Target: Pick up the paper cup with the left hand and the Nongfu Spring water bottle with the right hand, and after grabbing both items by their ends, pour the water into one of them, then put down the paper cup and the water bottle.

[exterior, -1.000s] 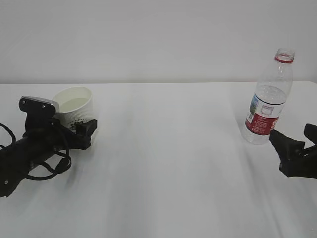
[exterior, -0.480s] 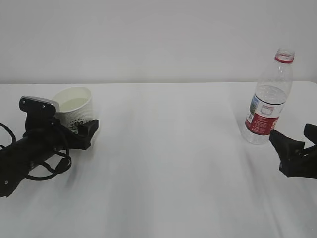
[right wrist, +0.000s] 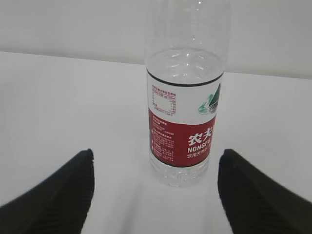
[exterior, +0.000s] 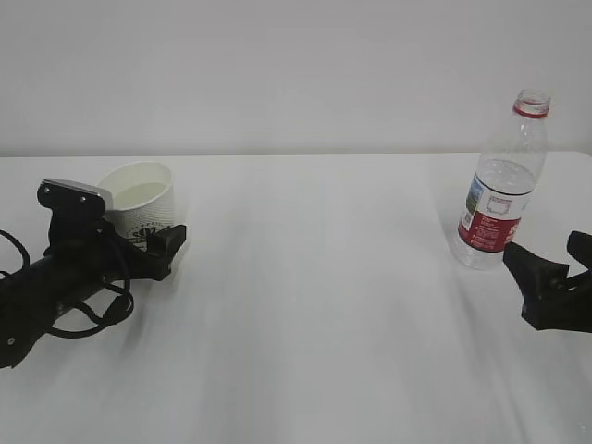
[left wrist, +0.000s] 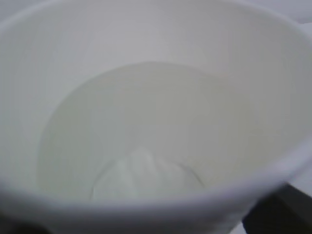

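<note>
Bench [exterior: 314, 305]: white and wide, with both things standing on it, far apart.
Water bottle [exterior: 499, 185]: upright on the right side, cap off, about half full.
Right hand [exterior: 548, 282]: low, just in front of the bottle. Its jaws are spread wide and touch nothing.
Paper cup [exterior: 141, 199]: upright on the left side, set down.
Left hand [exterior: 139, 248]: right at the cup, jaws spread on either side — not squeezing it.
Water [left wrist: 131, 141]: clear, sitting inside the cup.
Left to do: I think gripping and lifting both, pouring the water into one of them, then putting both down.
</note>
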You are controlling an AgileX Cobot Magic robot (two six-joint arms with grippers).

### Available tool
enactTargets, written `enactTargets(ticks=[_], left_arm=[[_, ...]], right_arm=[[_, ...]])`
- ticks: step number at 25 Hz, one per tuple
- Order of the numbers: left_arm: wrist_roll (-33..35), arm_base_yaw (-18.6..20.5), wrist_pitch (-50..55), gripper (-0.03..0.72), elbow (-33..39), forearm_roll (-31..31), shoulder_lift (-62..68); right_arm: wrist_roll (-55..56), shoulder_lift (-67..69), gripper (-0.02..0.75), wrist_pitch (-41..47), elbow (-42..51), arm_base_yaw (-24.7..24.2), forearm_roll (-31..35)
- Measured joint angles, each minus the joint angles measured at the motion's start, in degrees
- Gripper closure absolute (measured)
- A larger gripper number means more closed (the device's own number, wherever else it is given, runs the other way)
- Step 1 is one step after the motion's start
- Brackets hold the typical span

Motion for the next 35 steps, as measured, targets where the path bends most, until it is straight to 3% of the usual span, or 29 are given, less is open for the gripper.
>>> enactTargets(ticks=[35], left_arm=[[0.0,0.0,-0.3,0.015,10.4,0.9,-6.6]], right_arm=[[0.0,0.0,0.147,0.0,0.0,0.0,-0.1]])
